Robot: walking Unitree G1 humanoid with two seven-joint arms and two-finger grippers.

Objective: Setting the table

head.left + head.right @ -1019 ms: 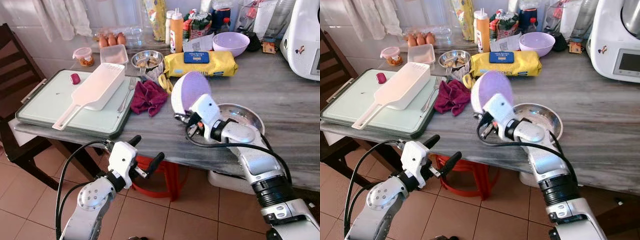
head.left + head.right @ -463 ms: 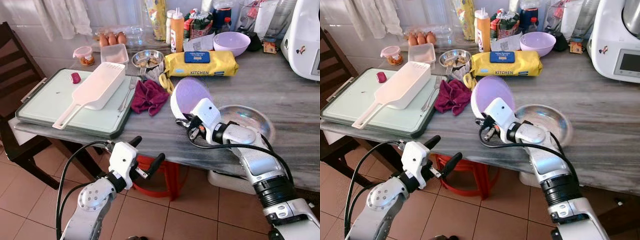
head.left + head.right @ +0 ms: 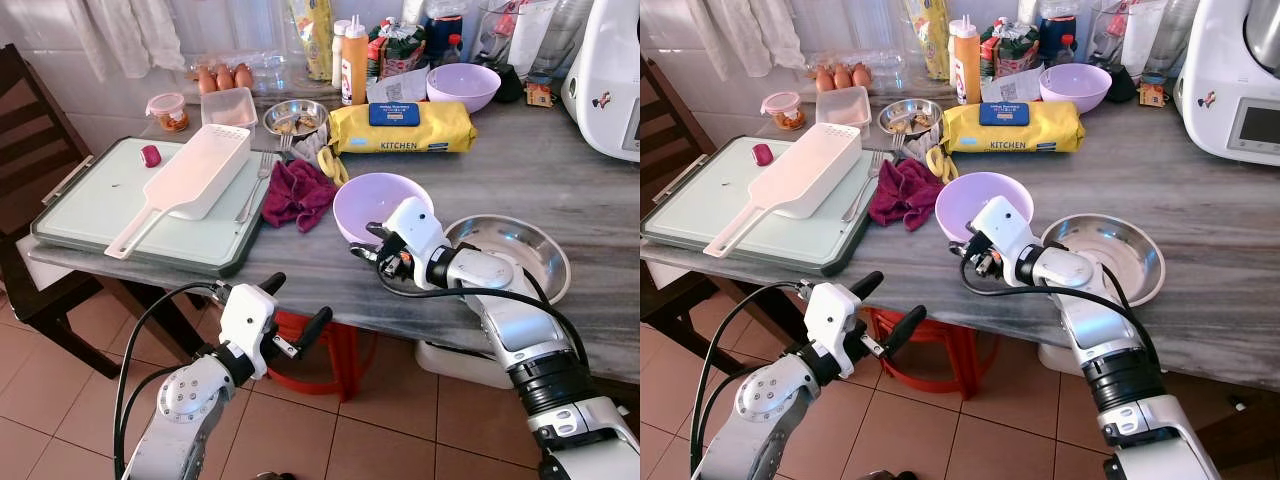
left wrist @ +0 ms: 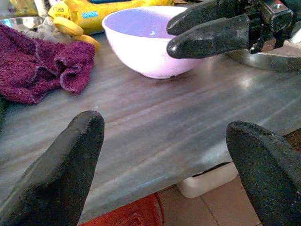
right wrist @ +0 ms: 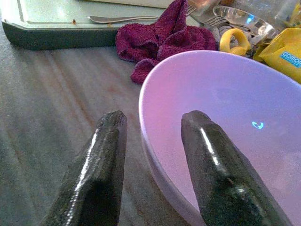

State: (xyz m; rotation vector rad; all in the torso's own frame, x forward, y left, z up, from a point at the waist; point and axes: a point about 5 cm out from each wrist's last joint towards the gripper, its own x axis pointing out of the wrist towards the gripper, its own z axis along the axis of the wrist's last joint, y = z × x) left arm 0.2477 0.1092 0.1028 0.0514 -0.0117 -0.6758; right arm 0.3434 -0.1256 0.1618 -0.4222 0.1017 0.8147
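1. Two lilac bowls: one near the table's front edge (image 3: 381,203), one at the back (image 3: 462,86).
2. Two steel bowls: a large one (image 3: 510,254), a small one (image 3: 295,117).
3. One maroon cloth (image 3: 297,192).
4. One green tray (image 3: 95,205).
5. One white strainer scoop (image 3: 190,180).
6. One yellow wipes pack (image 3: 402,127).
7. Three eggs (image 3: 224,78).

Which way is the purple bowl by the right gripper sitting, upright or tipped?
Upright: the purple bowl rests base-down on the counter, its mouth facing up, with the right gripper straddling its rim.
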